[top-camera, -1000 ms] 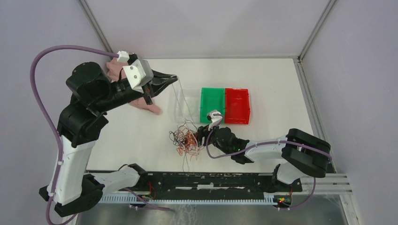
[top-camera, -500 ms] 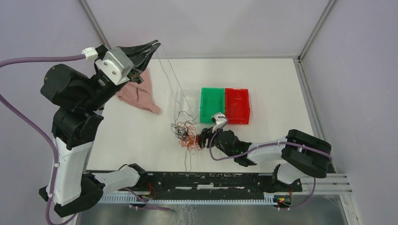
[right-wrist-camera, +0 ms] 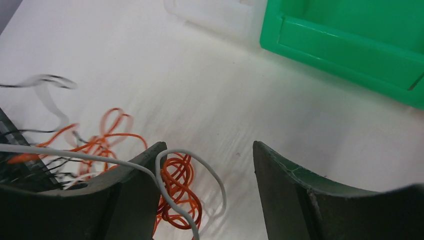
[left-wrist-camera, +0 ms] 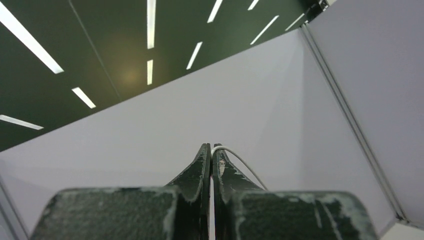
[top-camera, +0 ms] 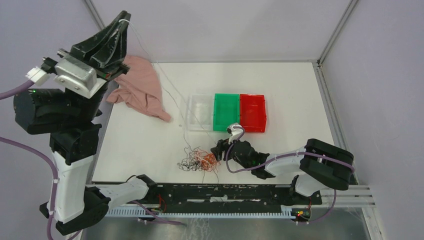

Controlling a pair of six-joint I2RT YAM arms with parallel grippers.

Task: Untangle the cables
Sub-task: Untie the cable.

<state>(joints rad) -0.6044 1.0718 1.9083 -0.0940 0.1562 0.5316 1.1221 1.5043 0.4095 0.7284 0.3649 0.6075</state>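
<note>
Cables [top-camera: 199, 161]: loose wad of orange, black and whitish loops on the table, at 6 o'clock from the clear bin [top-camera: 200, 112], now closer to the near edge than a second ago. One white strand [left-wrist-camera: 240, 158] leads off toward 10 o'clock, up to the left gripper [top-camera: 122, 20], fingers pinched shut on it and raised far higher than before. Right gripper [top-camera: 218, 149] at the wad's 3 o'clock, jaws apart, gripping nothing. Judgement: strand pays out, and the unpinned wad stays on the table
</note>
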